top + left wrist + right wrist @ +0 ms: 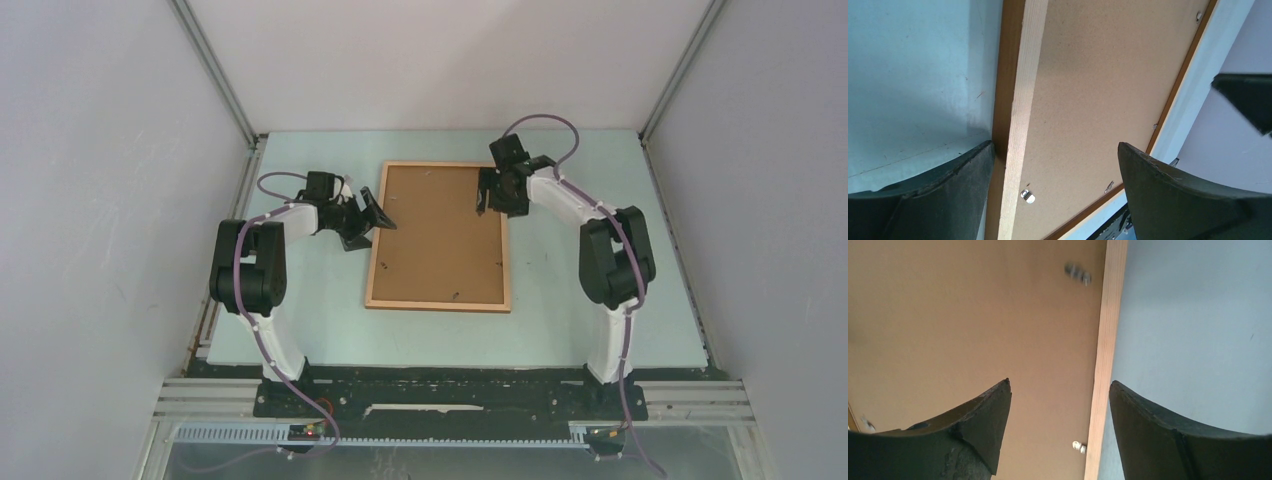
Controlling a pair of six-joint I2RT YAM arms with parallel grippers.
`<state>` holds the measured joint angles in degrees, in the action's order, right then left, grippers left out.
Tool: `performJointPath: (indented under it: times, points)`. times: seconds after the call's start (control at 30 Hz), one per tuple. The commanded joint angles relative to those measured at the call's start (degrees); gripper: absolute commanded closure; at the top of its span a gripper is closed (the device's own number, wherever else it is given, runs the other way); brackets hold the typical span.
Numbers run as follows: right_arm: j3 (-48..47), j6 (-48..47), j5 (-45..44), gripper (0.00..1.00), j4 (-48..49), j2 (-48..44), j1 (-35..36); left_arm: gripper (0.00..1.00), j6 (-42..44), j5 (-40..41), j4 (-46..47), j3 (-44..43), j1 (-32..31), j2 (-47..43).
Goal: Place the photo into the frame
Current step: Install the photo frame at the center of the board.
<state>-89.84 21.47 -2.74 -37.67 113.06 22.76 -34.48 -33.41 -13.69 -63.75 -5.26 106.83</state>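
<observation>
1. A pale green tabletop (300,320) lies under the left claw (370,222) and the right claw (493,203).
2. Plain grey-white walls (420,60) rise beyond and outward of both claws.
3. Aluminium posts (215,70) stand in the far corners behind them.
4. The light is soft and even.

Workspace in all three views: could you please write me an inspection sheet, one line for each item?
Surface: pale green table, flat, no spills seen.
Job's things: frame lies back up at mid-table, its brown panel showing, with small metal clips; photo not seen in any view.
Clutter: nothing seen.
End effectors: left end effector open, over the frame's left rail; right end effector open, over the right rail; contact cannot be told.
Cables: purple cables run along both arms, off the frame.
Surroundings: plain pale walls on three sides.
</observation>
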Motion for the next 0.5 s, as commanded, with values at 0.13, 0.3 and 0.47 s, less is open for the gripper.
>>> performJointPath:
  times: [0.13, 0.3, 0.47]
  points:
    - [-16.8, -4.3, -3.7, 0.26, -3.9, 11.7, -1.9, 0.08, 0.2, -2.3, 0.6, -1.1, -0.6, -3.7]
    - [-20.6, -6.8, -3.7, 0.27, -5.1, 15.0, -2.8, 0.08, 0.0, -2.6, 0.6, -1.2, -0.7, -3.7]
    - [-21.1, -8.3, -4.8, 0.26, -5.8, 16.6, -3.4, 0.08, -0.5, -3.1, 1.3, -1.0, -0.7, -3.7]
